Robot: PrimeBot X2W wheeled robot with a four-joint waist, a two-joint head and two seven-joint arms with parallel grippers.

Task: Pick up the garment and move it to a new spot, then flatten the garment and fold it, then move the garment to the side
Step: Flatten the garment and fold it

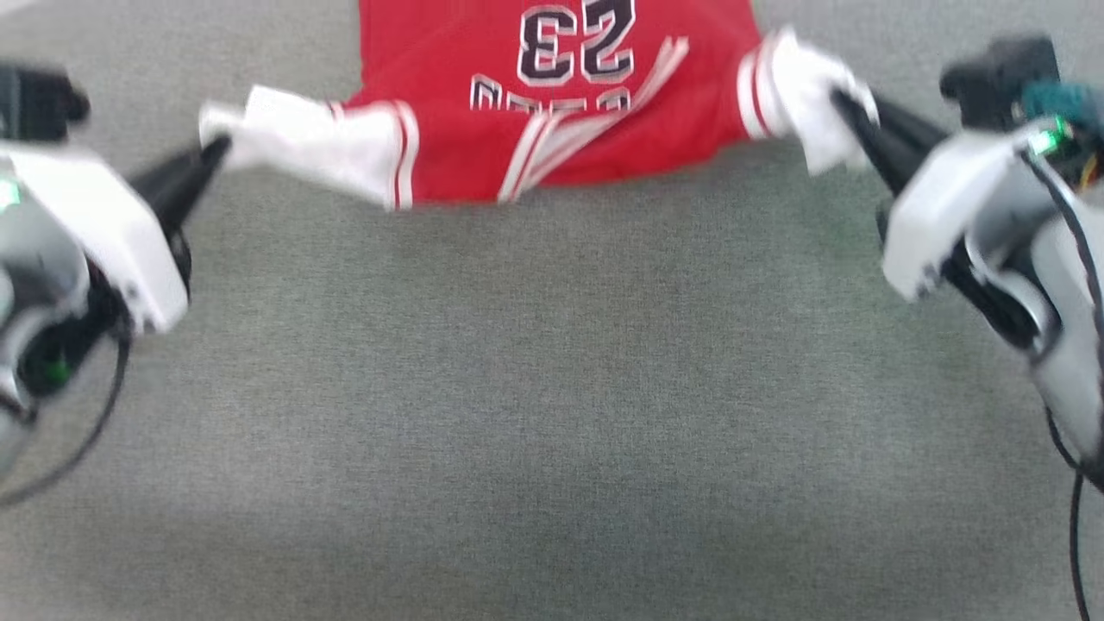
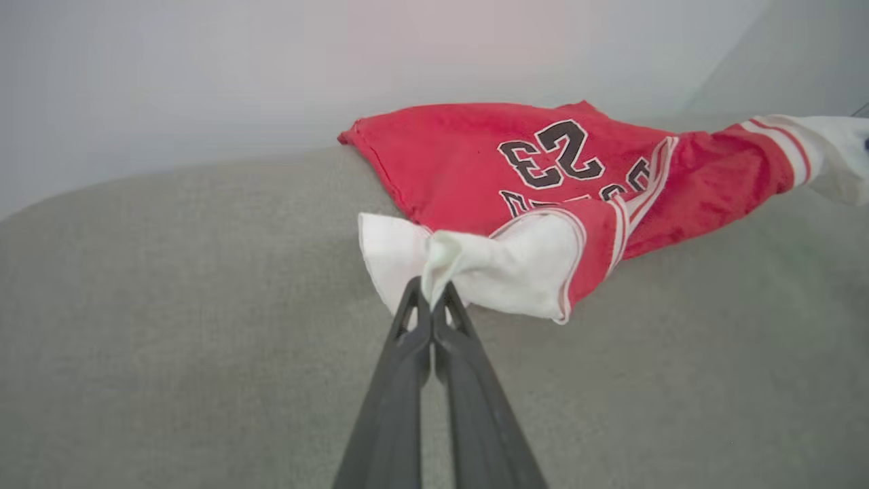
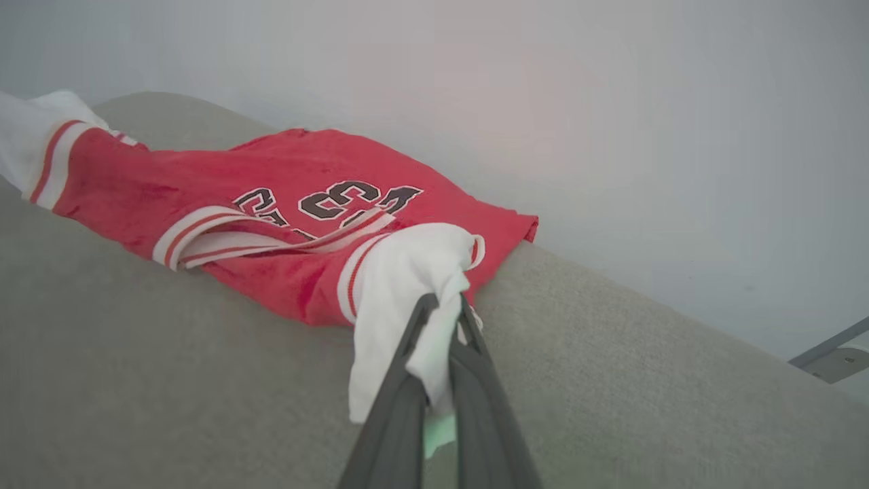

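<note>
The garment [image 1: 483, 95] is a red jersey with white sleeves and a black number 23, lying at the far edge of the grey surface [image 1: 552, 388]. It is stretched between both arms. My left gripper [image 1: 217, 148] is shut on the white left sleeve; in the left wrist view the left gripper [image 2: 432, 293] pinches the bunched white cloth of the garment [image 2: 475, 163]. My right gripper [image 1: 843, 105] is shut on the other white sleeve. Through the right wrist camera the right gripper [image 3: 445, 307] has sleeve cloth of the garment [image 3: 224, 176] between its fingers.
The grey fabric-covered surface reaches toward me below the jersey. A pale wall [image 2: 204, 81] rises behind the far edge. A grey metal bracket [image 3: 831, 356] shows past the surface's edge in the right wrist view.
</note>
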